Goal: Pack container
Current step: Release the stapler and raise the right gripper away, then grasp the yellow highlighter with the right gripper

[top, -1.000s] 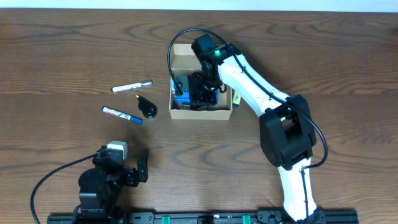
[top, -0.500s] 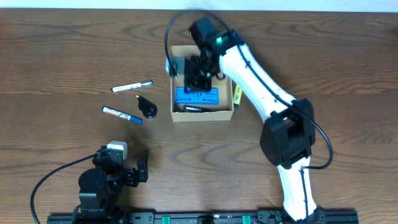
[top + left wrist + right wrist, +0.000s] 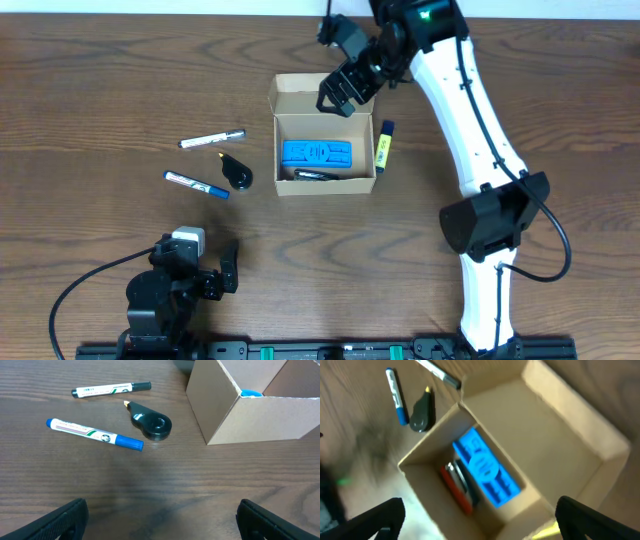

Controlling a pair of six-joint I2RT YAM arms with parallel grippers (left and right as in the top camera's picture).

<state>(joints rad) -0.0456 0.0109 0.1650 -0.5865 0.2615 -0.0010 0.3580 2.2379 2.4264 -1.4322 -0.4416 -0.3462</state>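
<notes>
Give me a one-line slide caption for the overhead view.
Right gripper open above the container, blue block packed inside; two markers, a black dispenser and a yellow highlighter lie outside.

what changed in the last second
The right pincer let go of the blue rectangular block, now flat inside the tan cardboard box, and rose back toward the table's far edge. The black-capped white marker, blue-capped white marker and black teardrop tool stayed put.
</notes>
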